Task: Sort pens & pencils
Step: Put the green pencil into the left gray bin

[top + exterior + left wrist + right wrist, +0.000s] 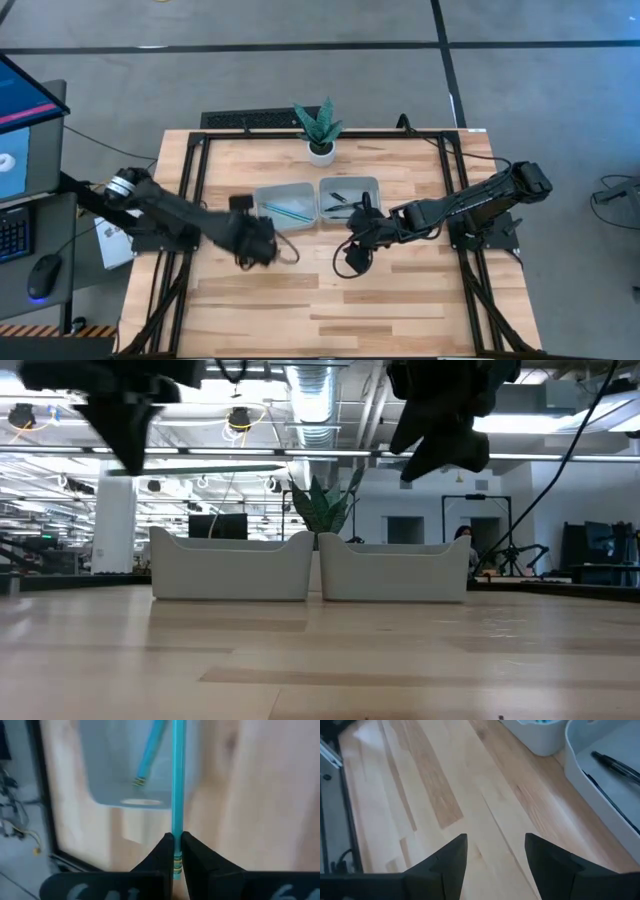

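My left gripper hangs above the table just near of the left grey tray and is shut on a light teal pencil. In the low view this pencil shows as a thin level line above the trays. More teal pencils lie in the left tray. Dark pens lie in the right tray. My right gripper is open over bare wood near that tray and touches nothing. My left gripper pinches the teal pencil between its two fingertips, close to the pencil's banded end. The pencil runs on past the fingertips, along the fingers. It is lifted clear and about level, with its free length over the left tray.
A potted plant stands at the table's far edge behind the trays. Black frame rails run along the table's left and right sides. Light wood stretches from the trays to the near edge. A monitor, keyboard and mouse sit off the table's left.
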`<move>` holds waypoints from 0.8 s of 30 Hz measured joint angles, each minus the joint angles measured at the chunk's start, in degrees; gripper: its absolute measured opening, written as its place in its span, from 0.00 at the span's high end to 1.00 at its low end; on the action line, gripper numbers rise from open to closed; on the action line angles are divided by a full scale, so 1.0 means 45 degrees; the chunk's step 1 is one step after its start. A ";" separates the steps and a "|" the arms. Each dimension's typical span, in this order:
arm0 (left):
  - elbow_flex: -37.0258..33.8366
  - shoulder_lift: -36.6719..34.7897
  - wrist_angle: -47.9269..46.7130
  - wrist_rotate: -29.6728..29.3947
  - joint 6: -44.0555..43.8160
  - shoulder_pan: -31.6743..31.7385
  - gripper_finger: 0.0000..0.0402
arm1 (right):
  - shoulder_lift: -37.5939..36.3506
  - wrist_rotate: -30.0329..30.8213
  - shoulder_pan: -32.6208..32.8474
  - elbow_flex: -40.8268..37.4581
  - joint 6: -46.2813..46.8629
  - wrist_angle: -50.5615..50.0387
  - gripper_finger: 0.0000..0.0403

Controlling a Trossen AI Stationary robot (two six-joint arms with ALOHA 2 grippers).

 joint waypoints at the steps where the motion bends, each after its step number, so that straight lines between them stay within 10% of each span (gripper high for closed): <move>1: 0.0002 -0.0173 -0.0006 -0.0081 0.0701 0.0396 0.97 | 0.0004 0.0000 0.0000 0.0000 0.0000 -0.0111 0.45; 14: 0.0019 -0.0605 0.1422 -0.0379 1.0331 0.5066 0.97 | 0.0005 -0.0002 -0.0119 0.0000 0.0008 -0.0674 0.45; 24: 0.0024 -0.0605 0.2983 0.0810 1.3063 0.6864 0.97 | 0.0005 0.0000 -0.0834 0.0000 0.0010 -0.0669 0.45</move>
